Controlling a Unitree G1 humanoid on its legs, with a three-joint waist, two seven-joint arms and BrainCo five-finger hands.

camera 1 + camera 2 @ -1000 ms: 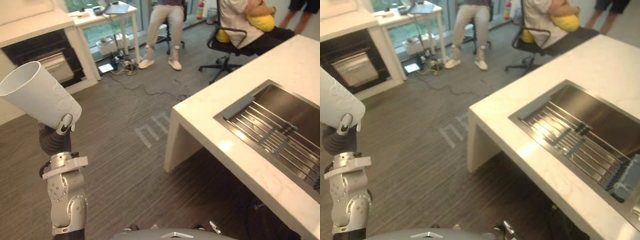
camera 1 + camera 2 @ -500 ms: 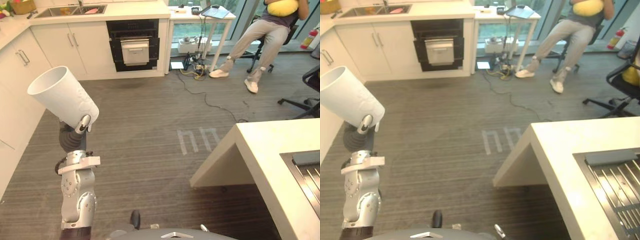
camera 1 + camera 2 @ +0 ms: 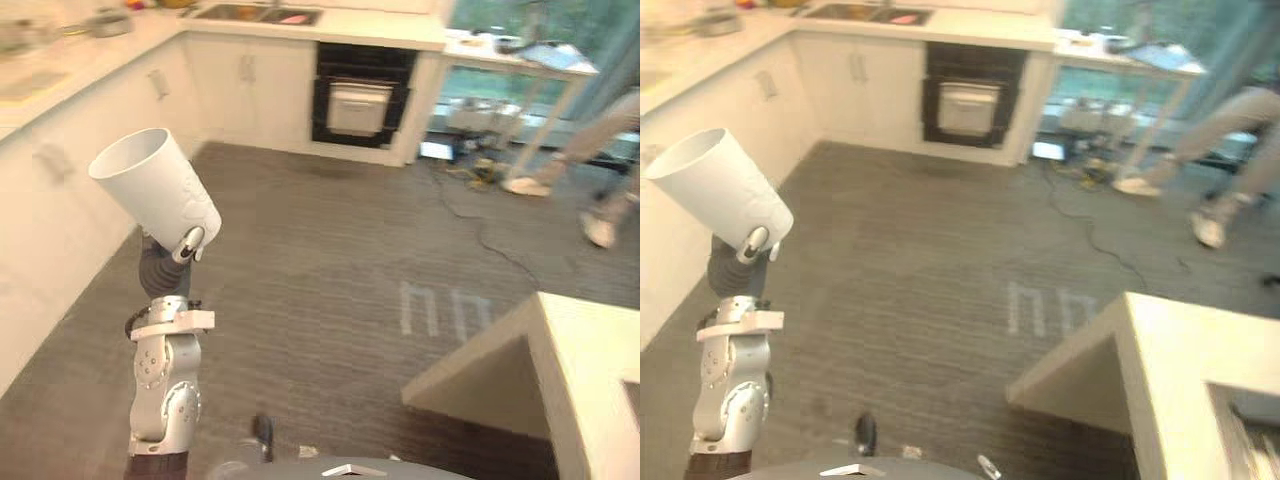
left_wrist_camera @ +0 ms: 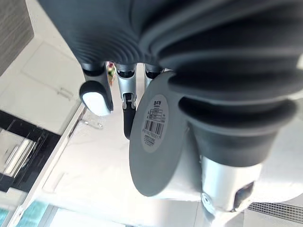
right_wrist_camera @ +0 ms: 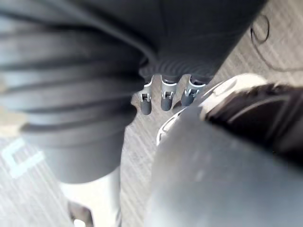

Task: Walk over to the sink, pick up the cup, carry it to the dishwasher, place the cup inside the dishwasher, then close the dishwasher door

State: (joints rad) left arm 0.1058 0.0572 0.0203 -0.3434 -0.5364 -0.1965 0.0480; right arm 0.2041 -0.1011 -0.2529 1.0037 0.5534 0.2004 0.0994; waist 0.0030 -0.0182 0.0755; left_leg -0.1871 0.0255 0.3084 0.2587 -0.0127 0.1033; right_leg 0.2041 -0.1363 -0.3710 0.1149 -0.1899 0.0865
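A white sticker [image 4: 154,122] on the underside of the cup [image 4: 151,175], gripped in the robot's left hand [image 4: 127,94], carries a barcode and a few lines of small print (all too fine to make out). On the grey floor [image 3: 300,250], pale marks [image 3: 440,308] form two arch-like shapes side by side, resembling a pair of lowercase n's, though whether they are letters cannot be told. No other writing in the kitchen can be read.
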